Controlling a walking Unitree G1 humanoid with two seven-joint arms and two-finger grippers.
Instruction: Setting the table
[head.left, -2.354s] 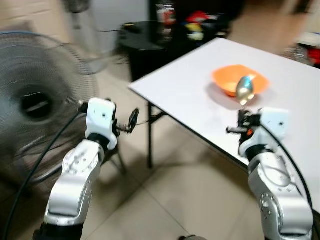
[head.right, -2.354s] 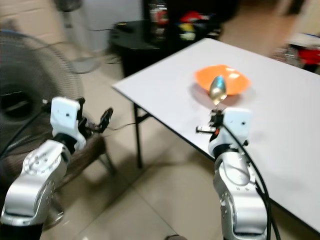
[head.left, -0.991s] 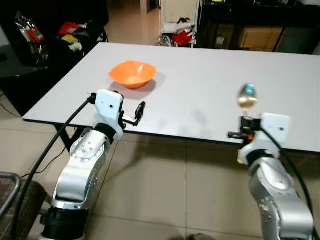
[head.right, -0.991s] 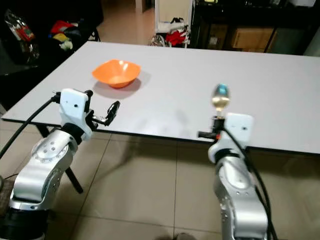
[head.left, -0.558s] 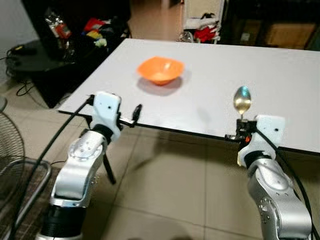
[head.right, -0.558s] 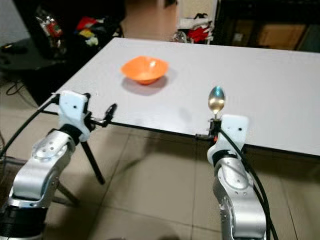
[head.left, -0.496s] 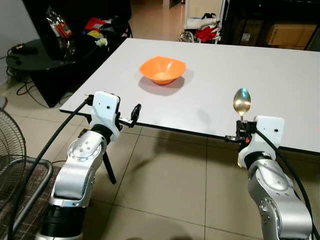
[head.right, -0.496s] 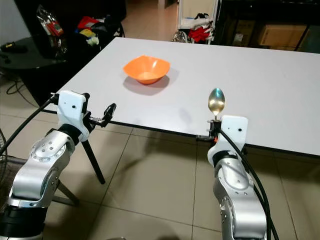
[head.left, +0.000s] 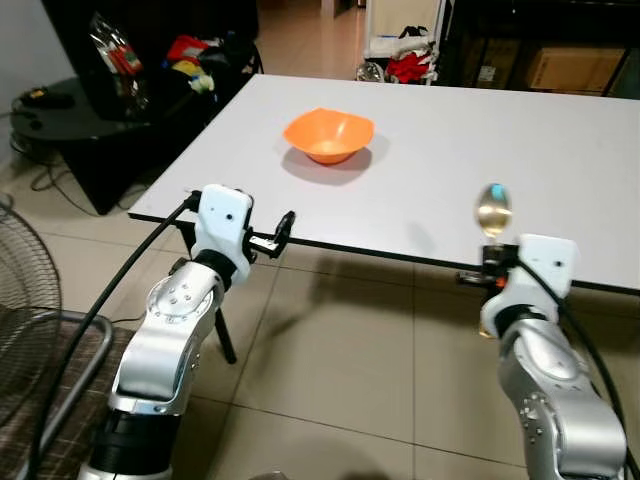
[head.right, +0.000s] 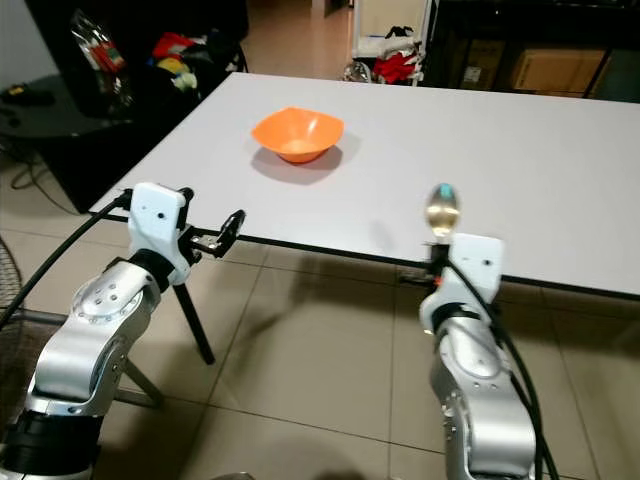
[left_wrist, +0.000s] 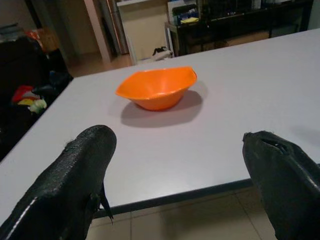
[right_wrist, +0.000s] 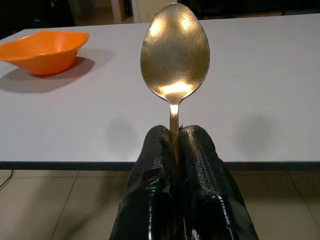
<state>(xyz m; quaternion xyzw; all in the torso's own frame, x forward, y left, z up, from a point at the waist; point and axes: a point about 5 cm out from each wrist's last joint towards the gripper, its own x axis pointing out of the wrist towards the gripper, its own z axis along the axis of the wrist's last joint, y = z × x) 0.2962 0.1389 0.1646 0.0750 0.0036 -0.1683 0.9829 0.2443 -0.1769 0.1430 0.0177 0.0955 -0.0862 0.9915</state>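
Black round side table (head.left: 70, 110) seen upper left; fan grille (head.left: 20, 300) at left edge; tiled floor (head.left: 340, 370) below.

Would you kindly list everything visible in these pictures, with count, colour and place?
table: one, white top with dark edge, ahead of the robot
bowl: one, orange, on the table toward its left end
spoon: one, gold metal, upright, handle pinched in the right tool, at the table's near edge
fan: one, grey wire guard, on the floor at far left
low round table: one, black, left of the white table
left tool: one, black fingers spread open, at the table's near left corner
right tool: one, black fingers shut on the spoon handle
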